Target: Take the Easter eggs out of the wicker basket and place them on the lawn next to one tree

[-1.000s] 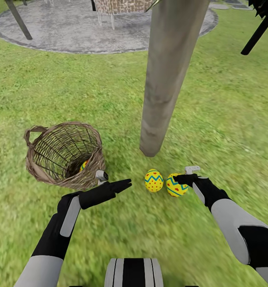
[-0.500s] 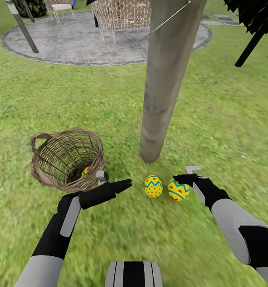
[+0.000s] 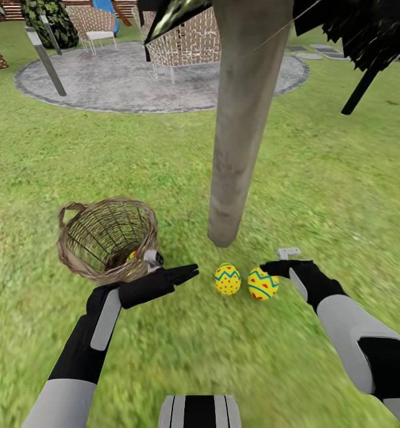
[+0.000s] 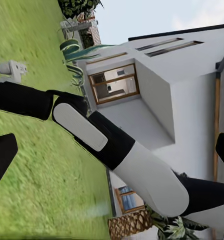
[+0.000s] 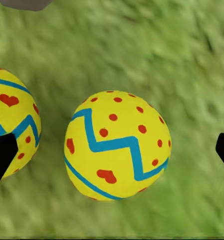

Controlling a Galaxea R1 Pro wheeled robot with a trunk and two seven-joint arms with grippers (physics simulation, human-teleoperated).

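Two yellow Easter eggs with blue zigzags and red marks [image 3: 227, 279] [image 3: 263, 283] lie on the lawn [image 3: 318, 196] just in front of the tree's grey-beige trunk [image 3: 241, 131]. A third egg [image 3: 131, 256] peeks through the weave low inside the wicker basket [image 3: 87, 264], which stands left of the trunk. My right gripper [image 3: 272, 268] is open, right beside the right-hand egg; in the right wrist view one egg [image 5: 116, 145] lies between its spread fingertips [image 5: 2, 155] and another [image 5: 12, 125] sits at the edge. My left gripper [image 3: 186, 274] is open and empty, between basket and eggs.
A grey round stone patio [image 3: 122, 83] with a woven-backed bench [image 3: 185, 38] and chairs lies beyond the tree. A dark slanted trunk stands at the far right and a slanted grey post at the left. In the left wrist view a white house [image 4: 156, 85] rises behind my right arm [image 4: 102, 140].
The whole head picture has shifted downward as the camera tilted up, showing more patio and foliage. Arms, eggs and basket keep their places relative to each other.
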